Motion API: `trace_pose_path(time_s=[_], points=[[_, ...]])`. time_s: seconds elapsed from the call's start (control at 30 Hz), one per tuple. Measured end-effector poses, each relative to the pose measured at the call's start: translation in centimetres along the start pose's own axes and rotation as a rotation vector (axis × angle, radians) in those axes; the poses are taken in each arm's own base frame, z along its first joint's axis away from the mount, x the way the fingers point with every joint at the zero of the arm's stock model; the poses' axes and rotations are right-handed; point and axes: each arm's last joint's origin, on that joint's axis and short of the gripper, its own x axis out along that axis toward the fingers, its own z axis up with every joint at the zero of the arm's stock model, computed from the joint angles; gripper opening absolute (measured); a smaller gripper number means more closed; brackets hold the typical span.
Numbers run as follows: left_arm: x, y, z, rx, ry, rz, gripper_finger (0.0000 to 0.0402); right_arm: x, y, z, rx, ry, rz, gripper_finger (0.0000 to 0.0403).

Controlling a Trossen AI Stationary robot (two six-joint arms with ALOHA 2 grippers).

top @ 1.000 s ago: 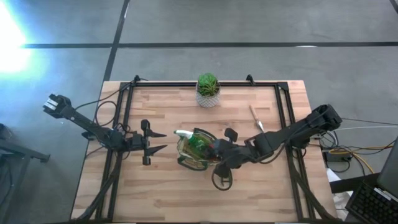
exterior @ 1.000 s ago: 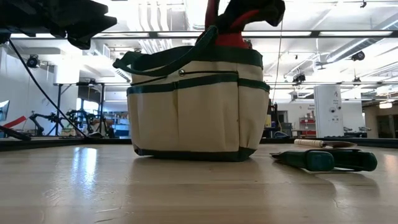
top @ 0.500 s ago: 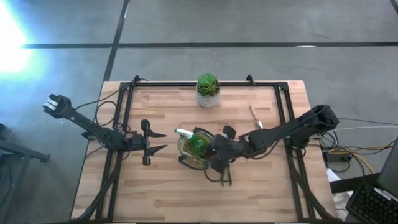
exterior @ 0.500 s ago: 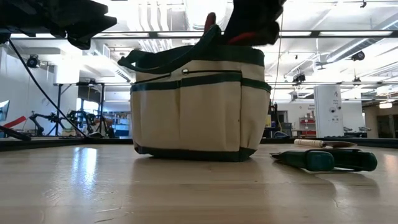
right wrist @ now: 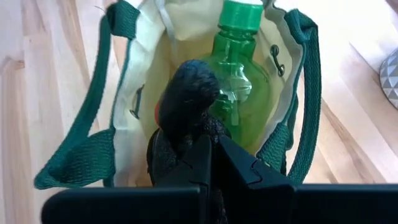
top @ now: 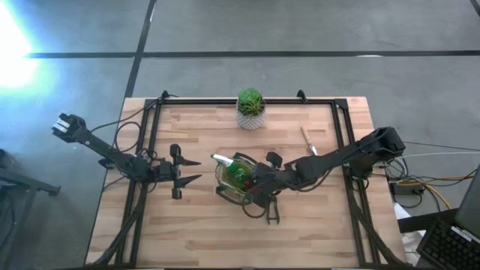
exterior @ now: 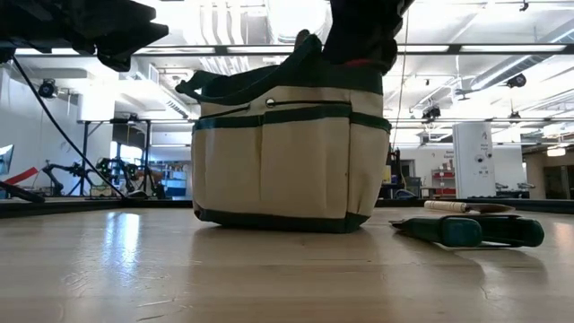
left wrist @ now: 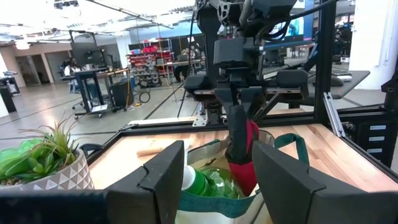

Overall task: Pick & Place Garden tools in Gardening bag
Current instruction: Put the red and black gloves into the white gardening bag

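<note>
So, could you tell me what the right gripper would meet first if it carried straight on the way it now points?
The right gripper, shut on the red-and-black gardening glove, points down into the gardening bag. The glove would probably meet the bag's inside or the green spray bottle beside it first; depth is unclear.

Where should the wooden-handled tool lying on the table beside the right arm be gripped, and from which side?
Grip the wooden-handled tool by its wooden handle, from straight above, end effector fingers closing across its length. It lies flat on the table, clear of the gardening bag, so its sides are free.
</note>
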Motion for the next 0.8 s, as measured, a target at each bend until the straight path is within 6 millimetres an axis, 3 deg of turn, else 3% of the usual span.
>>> trace_pose_path(time_s=[0.17, 0.57, 0.8], points=[[0.0, 0.0, 0.0, 0.000, 0.000, 0.000, 0.0193, -0.4, 0.2, 0.6, -0.018, -0.017, 0.010, 0.0023], [0.0, 0.0, 0.0, 0.000, 0.000, 0.000, 0.0193, -0.7, 0.2, 0.8, -0.033, -0.012, 0.003, 0.0137], [0.0, 0.0, 0.0, 0.000, 0.000, 0.000, 0.0193, -1.9, 0.4, 1.7, -0.102, -0.013, 0.003, 0.0167]])
